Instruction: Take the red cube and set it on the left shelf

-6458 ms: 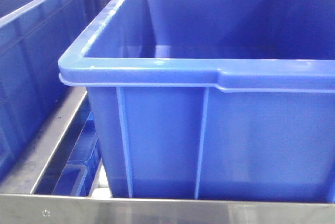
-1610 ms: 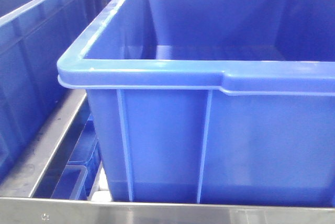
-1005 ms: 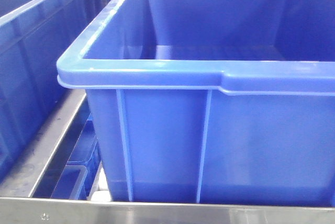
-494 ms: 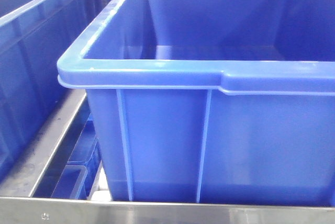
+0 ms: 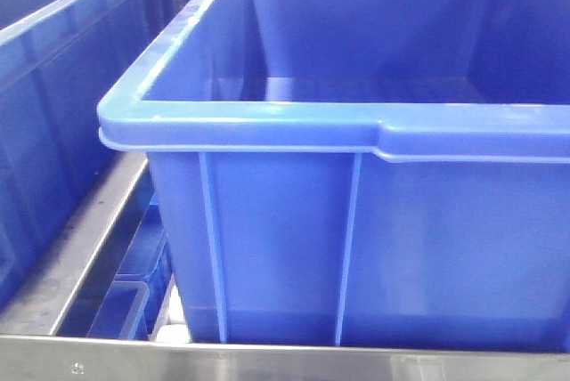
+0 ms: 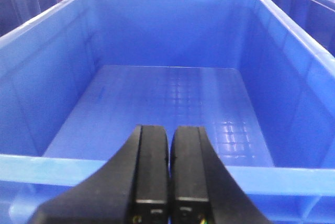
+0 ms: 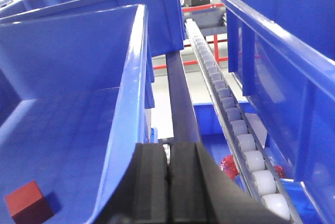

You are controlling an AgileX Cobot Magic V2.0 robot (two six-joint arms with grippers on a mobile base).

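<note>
The red cube (image 7: 29,202) lies on the floor of a large dark-blue crate (image 7: 68,119), at the bottom left of the right wrist view. My right gripper (image 7: 168,148) is shut and empty, above that crate's right rim, to the right of the cube. My left gripper (image 6: 169,130) is shut and empty, over the near rim of an empty blue crate (image 6: 167,174). The steel shelf ledge (image 5: 267,361) runs along the bottom of the front view, carrying a big blue crate (image 5: 267,123). No gripper shows in the front view.
A second blue crate (image 5: 53,87) stands at the left, with a steel rail (image 5: 80,239) between the two. In the right wrist view a track of white rollers (image 7: 235,130) runs beside another blue crate (image 7: 282,62). Small red objects (image 7: 229,165) lie below the track.
Since the oldest frame the front view has shifted slightly, the crate sitting a little lower and to the right. Nothing has visibly moved in the last second.
</note>
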